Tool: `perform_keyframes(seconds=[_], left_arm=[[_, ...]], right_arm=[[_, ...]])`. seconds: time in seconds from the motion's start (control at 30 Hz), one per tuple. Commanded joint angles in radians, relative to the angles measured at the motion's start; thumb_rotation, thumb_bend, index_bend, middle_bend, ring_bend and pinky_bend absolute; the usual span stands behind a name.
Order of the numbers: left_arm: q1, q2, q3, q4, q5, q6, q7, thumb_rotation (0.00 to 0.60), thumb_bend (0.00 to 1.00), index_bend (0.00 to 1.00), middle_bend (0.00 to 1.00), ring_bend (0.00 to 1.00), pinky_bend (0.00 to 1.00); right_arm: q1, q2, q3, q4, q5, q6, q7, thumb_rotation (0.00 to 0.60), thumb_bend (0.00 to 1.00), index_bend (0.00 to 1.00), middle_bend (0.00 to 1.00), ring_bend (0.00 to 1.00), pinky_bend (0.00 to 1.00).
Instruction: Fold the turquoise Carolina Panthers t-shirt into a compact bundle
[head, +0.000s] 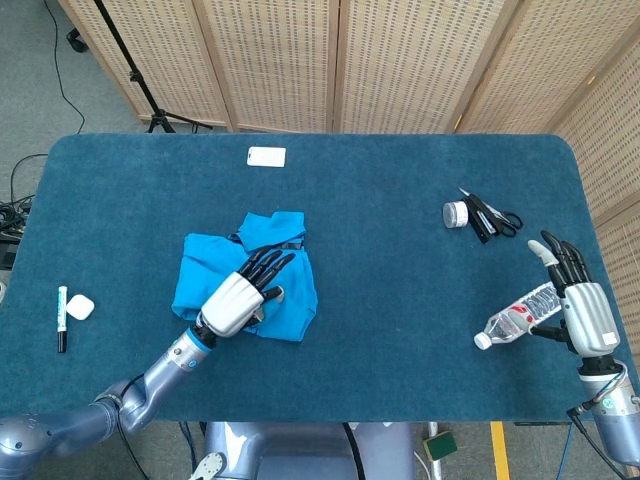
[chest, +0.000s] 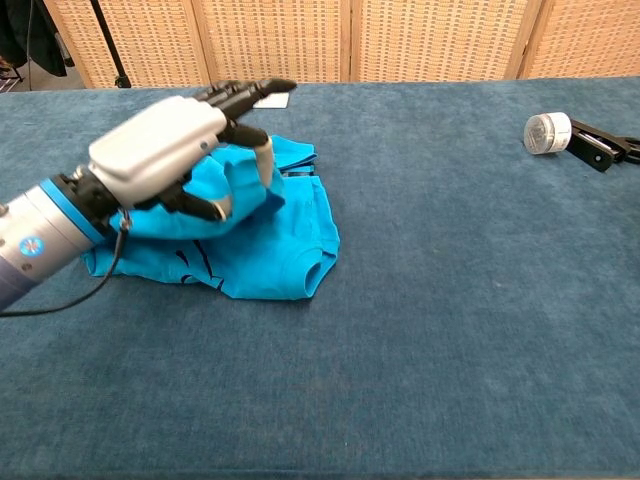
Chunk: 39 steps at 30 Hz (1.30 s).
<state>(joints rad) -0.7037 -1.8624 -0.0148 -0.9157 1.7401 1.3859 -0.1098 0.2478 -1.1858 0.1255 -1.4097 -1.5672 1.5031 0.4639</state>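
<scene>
Nearest the robot, the left hand (head: 238, 300) sits over the turquoise t-shirt with dark print (head: 295, 285), fingers extended toward the far edge, thumb and a finger pinching a fold of the cloth in the chest view; I judge it gripping the shirt. The shirt lies left of centre on the dark blue carpeted table (head: 400, 330), half folded, its long axis roughly left to right, the folded-over layer on its left part, the collar at the near right corner. The left hand is directly on it; the right hand (head: 580, 305) is well apart at the table's right edge, fingers straight and spread, holding nothing, just beside a clear plastic water bottle with a red-and-white label (head: 518, 317), lettering too small to read. Any next fold falls to the left hand, probably. The shirt's print shows only dark strokes; no team name is legible. At left: a white marker pen (head: 62, 318). Farther: a small clear jar with a white label touching black scissors (head: 490, 215). Farthest: a white card (head: 267, 156), its writing unreadable.
</scene>
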Motion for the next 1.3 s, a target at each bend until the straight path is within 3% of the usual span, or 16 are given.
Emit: perform_keyframes(seconds=[0.03,0.33,0.37,0.43,0.5,0.57,0.6,0.7,0.9,1.2,1.3], left_arm=[[0.008,-0.017,0.025,0.009,0.003,-0.018,0.001,0.6,0.63,0.78,0.0,0.0,0.0],[0.014,-0.07,0.031,0.013,-0.041,-0.097,-0.017,0.6,0.58,0.77,0.0,0.0,0.0],[0.015,-0.075,0.029,0.013,-0.048,-0.106,-0.012,0.6,0.55,0.73,0.0,0.0,0.0],[0.02,-0.074,0.028,-0.004,-0.072,-0.142,0.003,0.6,0.46,0.54,0.0,0.0,0.0],[0.022,-0.06,0.02,-0.034,-0.091,-0.161,0.018,0.6,0.31,0.19,0.0,0.0,0.0],[0.026,-0.039,0.004,-0.072,-0.11,-0.166,0.029,0.6,0.2,0.03,0.0,0.0,0.0],[0.028,-0.026,-0.002,-0.094,-0.118,-0.167,0.029,0.6,0.13,0.0,0.0,0.0,0.0],[0.033,0.039,-0.024,-0.186,-0.132,-0.154,0.015,0.6,0.01,0.0,0.0,0.0,0.0],[0.025,0.144,-0.106,-0.286,-0.168,-0.122,0.015,0.6,0.0,0.0,0.0,0.0,0.0],[-0.049,0.141,-0.2,-0.207,-0.257,-0.222,0.038,0.6,0.0,0.0,0.0,0.0,0.0],[-0.076,0.114,-0.209,-0.147,-0.314,-0.31,0.078,0.6,0.0,0.0,0.0,0.0,0.0]], right_arm=[[0.0,0.0,0.0,0.0,0.001,-0.001,0.002,0.6,0.0,0.0,0.0,0.0,0.01],[0.0,-0.001,-0.003,0.0,-0.003,-0.001,-0.002,0.6,0.0,0.0,0.0,0.0,0.01],[0.0,-0.001,-0.003,0.0,-0.003,-0.001,-0.003,0.6,0.0,0.0,0.0,0.0,0.01],[-0.001,0.0,-0.002,0.0,-0.001,0.0,0.0,0.6,0.0,0.0,0.0,0.0,0.01],[-0.001,0.001,-0.001,0.001,0.001,-0.001,0.003,0.6,0.0,0.0,0.0,0.0,0.01],[-0.001,0.001,0.0,0.003,0.002,-0.002,0.004,0.6,0.0,0.0,0.0,0.0,0.01],[0.0,0.001,0.0,0.003,0.003,-0.003,0.005,0.6,0.0,0.0,0.0,0.0,0.01],[0.0,0.002,0.0,0.004,0.004,-0.005,0.008,0.6,0.0,0.0,0.0,0.0,0.01],[0.0,0.002,0.0,0.004,0.003,-0.005,0.011,0.6,0.0,0.0,0.0,0.0,0.01],[0.003,-0.003,-0.003,0.008,0.004,-0.015,0.003,0.6,0.0,0.0,0.0,0.0,0.01],[0.006,-0.005,0.001,0.015,0.016,-0.026,0.005,0.6,0.0,0.0,0.0,0.0,0.01]])
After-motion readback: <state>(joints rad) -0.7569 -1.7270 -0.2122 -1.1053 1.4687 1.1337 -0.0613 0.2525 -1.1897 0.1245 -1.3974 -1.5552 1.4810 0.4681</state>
